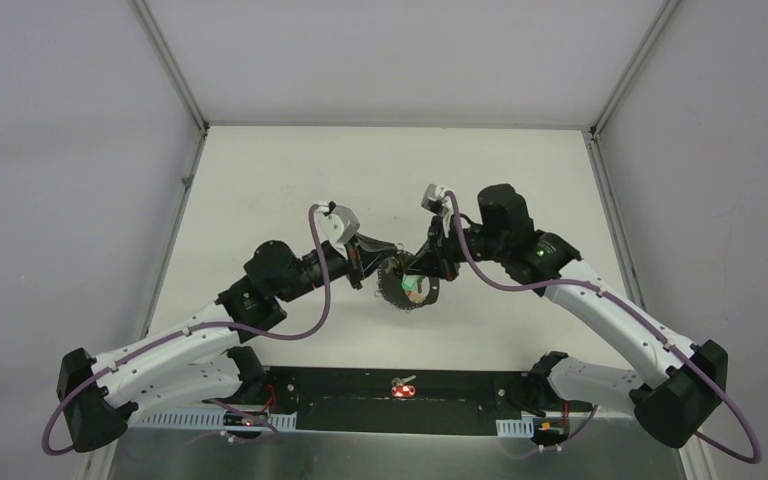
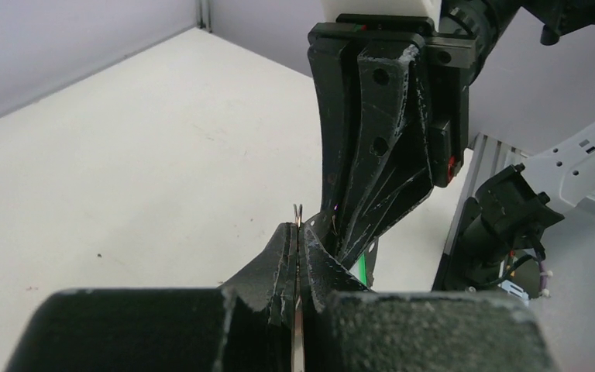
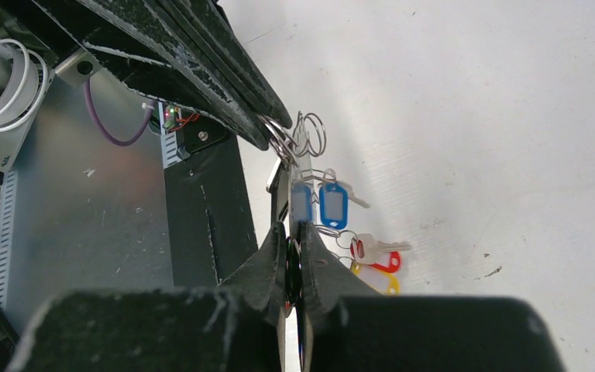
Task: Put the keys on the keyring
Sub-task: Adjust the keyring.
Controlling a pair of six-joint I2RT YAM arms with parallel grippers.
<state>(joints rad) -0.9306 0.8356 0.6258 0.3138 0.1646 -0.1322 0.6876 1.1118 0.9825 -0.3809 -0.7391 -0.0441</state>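
white table [image 1: 290, 180] with grey walls on three sides, and both arms reach in to meet over its middle. the left gripper [image 2: 297, 232] is clenched flat on a thin metal wire, whose tips poke up just past its pads. in the right wrist view that wire reads as the keyring [image 3: 285, 149], its loops bunched at the left fingertips [image 3: 259, 128].

the right gripper [image 3: 293, 232] is closed too, just beside the left one, with a thin dark edge between its pads. what that edge belongs to i cannot tell.

the keys hang in a bunch just beyond the right gripper's tips: a silver key [image 3: 372, 249] with a red tag behind it, two blue tags [image 3: 333, 205] above it and a yellow tag [image 3: 378, 283] below. a green piece [image 2: 368, 265] shows under the right gripper in the left wrist view. whether the bunch touches the table is unclear.

a small red item [image 1: 403, 386] lies on the black strip [image 1: 360, 400] between the arm bases, well apart from both grippers.
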